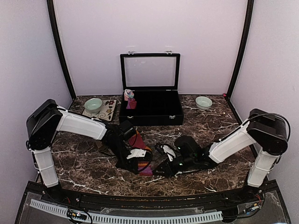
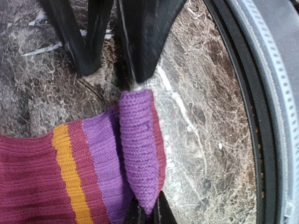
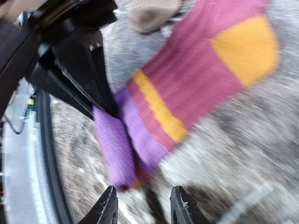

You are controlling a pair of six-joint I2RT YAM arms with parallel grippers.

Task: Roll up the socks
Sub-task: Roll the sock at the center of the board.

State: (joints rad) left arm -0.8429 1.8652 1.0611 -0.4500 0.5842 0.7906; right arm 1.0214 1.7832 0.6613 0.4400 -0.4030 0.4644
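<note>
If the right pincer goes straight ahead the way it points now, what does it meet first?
Probably the folded purple cuff of the maroon ribbed fabric sock, lying just ahead of the open right pincer; blur leaves depth uncertain.

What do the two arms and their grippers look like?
Both arms look alike: the left arm and right arm have white tube-shaped links between bulky black joints, with thin black cables at the shoulders. The left gripper and right gripper have black tapering fingers.

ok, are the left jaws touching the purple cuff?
Touching. In the left wrist view the folded cuff runs straight down into the shut left gripper, with no gap. The right wrist view shows the same pinch.
</note>
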